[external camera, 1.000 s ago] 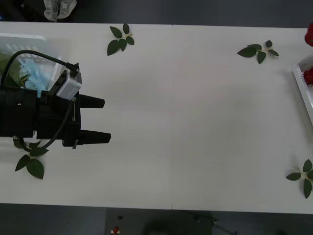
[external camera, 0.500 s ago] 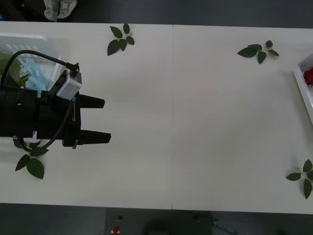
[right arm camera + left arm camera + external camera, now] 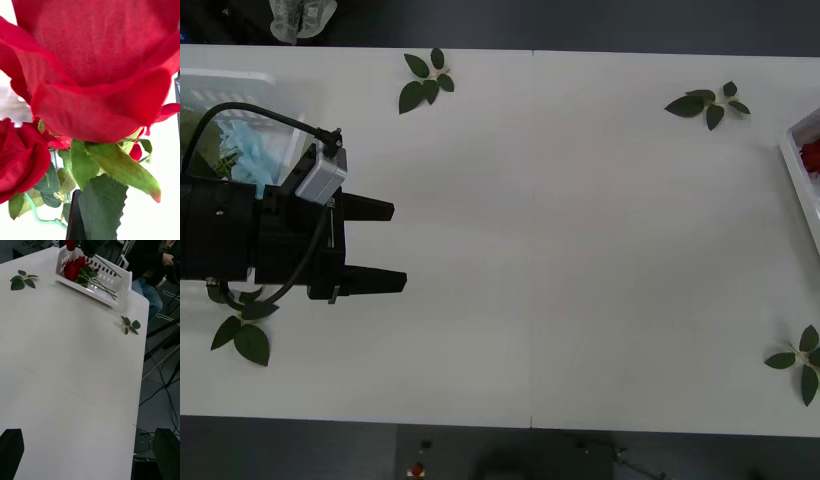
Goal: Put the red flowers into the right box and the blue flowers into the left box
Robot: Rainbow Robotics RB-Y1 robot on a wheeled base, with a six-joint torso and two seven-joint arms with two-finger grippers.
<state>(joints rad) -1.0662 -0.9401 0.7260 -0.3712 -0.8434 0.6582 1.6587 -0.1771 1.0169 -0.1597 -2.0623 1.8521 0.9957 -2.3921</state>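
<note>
From the front we see the left gripper point(image 3: 385, 246) over the table's point(image 3: 560, 250) left side, its two black fingers point(image 3: 375, 281) spread apart with nothing between them; behind it, at the far left, the left box point(image 3: 225, 76) holds the blue flowers point(image 3: 250, 152) with green leaves beside them; at the right edge the right box point(image 3: 798, 195) shows a white rim with a bit of the red flowers point(image 3: 810, 155) inside; four leaf sprigs lie loose on the table, one at the far left-centre point(image 3: 425, 82), one at the far right point(image 3: 708, 104), one at the near right point(image 3: 800, 362), one at the near left point(image 3: 242, 330) just beside the arm.

In the right wrist view we look straight into a large rose point(image 3: 97, 63) very close to the camera, with a second rose point(image 3: 20, 157) beside it and green leaves point(image 3: 112, 176) under both; a dark finger point(image 3: 75, 219) rises behind the leaves, but we cannot tell whether the right gripper is released or clenched.

In the left wrist view the left gripper's fingers sit wide apart at the corners above bare table; across the table the right box stands near the table's end with roses lying in it, their stems stretched along its floor; one more rose hangs above the box, beside a dark shape.
</note>
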